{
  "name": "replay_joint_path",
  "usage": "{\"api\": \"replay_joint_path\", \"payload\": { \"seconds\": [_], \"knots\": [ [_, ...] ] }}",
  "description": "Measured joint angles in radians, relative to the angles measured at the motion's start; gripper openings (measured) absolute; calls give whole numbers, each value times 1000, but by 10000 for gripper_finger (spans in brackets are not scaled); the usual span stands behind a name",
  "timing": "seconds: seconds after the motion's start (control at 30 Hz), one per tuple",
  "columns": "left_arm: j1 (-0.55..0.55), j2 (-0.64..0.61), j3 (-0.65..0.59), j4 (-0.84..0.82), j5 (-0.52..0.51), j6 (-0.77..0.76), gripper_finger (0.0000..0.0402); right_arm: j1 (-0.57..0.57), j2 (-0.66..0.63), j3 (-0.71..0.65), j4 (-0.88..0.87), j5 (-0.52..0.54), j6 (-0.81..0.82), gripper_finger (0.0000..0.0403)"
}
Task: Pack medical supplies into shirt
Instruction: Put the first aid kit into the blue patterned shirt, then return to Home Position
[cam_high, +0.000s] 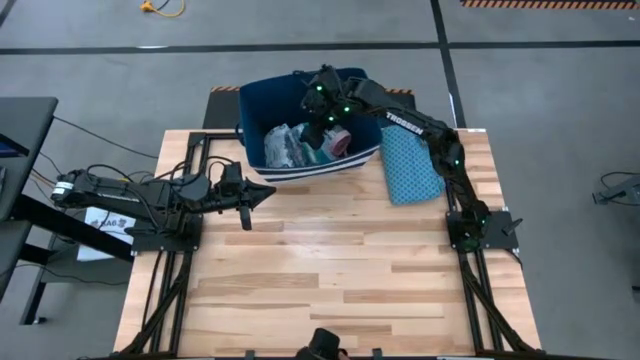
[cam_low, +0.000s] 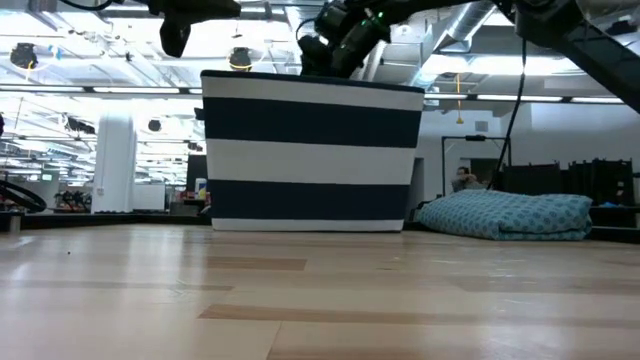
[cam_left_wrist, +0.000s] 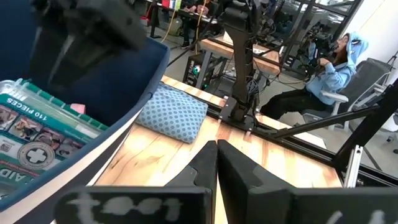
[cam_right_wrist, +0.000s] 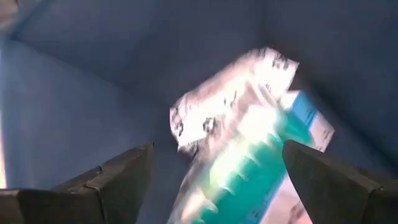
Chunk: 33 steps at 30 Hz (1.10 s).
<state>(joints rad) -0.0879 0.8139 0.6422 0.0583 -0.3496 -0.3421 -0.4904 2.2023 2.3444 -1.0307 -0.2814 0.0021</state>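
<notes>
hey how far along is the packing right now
Done: several supplies already lie inside the striped bin. In hand: nothing; the right gripper is open above the bin's contents, with a white pouch and a teal box below it. The left gripper waits shut over the table. Left: the blue patterned bundle beside the bin.

You cannot read the blurred teal-and-white supplies (cam_right_wrist: 249, 143) in the right wrist view. The striped bin (cam_low: 310, 150) hides its contents from the low view; the print is perhaps a label.
</notes>
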Motion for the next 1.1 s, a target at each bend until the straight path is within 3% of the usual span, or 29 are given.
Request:
{"api": "replay_joint_path", "payload": {
  "seconds": [0.2, 0.43, 0.57, 0.7, 0.97, 1.1],
  "knots": [
    [0, 0, 0, -4, 20, 6, 0, -3, -98, 8, -5, 49, -79, 337],
    [-9, 0, -1, -16, 31, 18, 0, 1, -259, 8, -56, 262, -82, 338],
    [-23, 0, -1, -16, 32, 45, 0, -3, -339, 8, -126, 276, -83, 335],
    [-30, 0, -1, -15, 44, 69, 0, -3, -412, 8, -257, 179, -135, 328],
    [-31, 0, -1, 16, 124, 110, 0, 60, -486, 8, -516, -201, -342, 318],
    [-32, -2, -1, 80, 219, 164, 0, 130, -503, 7, -495, -251, -351, 317]
  ]
}}
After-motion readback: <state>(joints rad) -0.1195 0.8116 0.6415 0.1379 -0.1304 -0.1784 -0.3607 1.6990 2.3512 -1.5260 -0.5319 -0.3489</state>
